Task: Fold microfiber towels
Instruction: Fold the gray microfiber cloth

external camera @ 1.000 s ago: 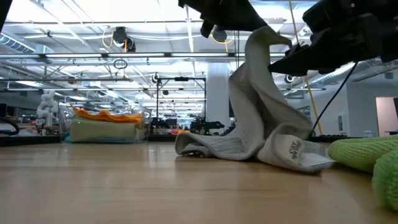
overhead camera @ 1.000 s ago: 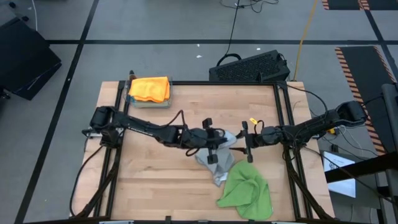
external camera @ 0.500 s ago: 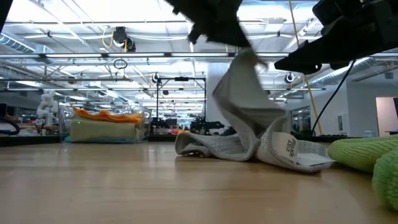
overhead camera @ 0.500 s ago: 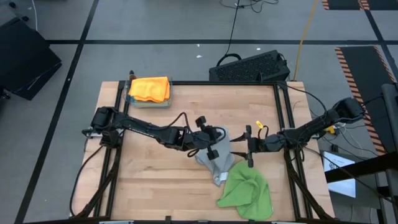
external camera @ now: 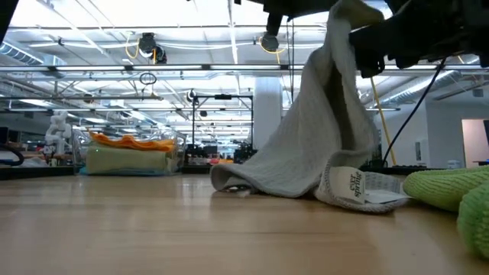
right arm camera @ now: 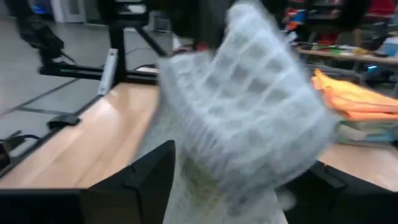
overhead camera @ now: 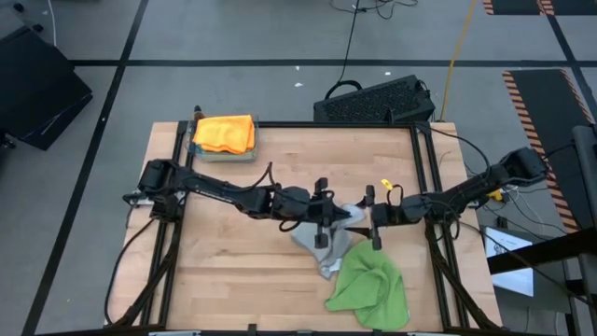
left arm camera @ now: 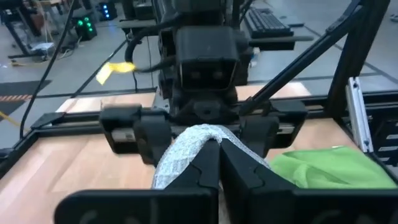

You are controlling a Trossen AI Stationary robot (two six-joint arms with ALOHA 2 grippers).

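Note:
A light grey microfiber towel (external camera: 321, 114) hangs from my left gripper (overhead camera: 328, 217), which is shut on its top near the table's middle. Its lower part, with a white label, lies bunched on the wood. My right gripper (overhead camera: 373, 217) faces the left one from the right. It is open, and the raised part of the towel (right arm camera: 249, 93) stands between its fingers; I cannot tell whether they touch it. A bright green towel (overhead camera: 368, 285) lies crumpled near the front edge. An orange towel (overhead camera: 224, 133) lies on a clear box at the far left. My left gripper pinches a bunched ridge of the grey towel (left arm camera: 194, 138) between its two fingers (left arm camera: 239, 163). The fingers come nearly level from the table's left. The towel hangs slack below them, and its lower end (external camera: 260, 179) rests on the table.
A black keyboard (overhead camera: 378, 101) lies beyond the table's right edge. Black frame rails (overhead camera: 424, 177) run along the table's left and right sides. Bare wood shows across the table's left half (overhead camera: 224, 271).
My left gripper swung the held part of the grey towel down and toward the table's left, then raised it again toward the right gripper. The held part now stands higher than before and between the right gripper's fingers. The towel's lower end has stayed on the table.

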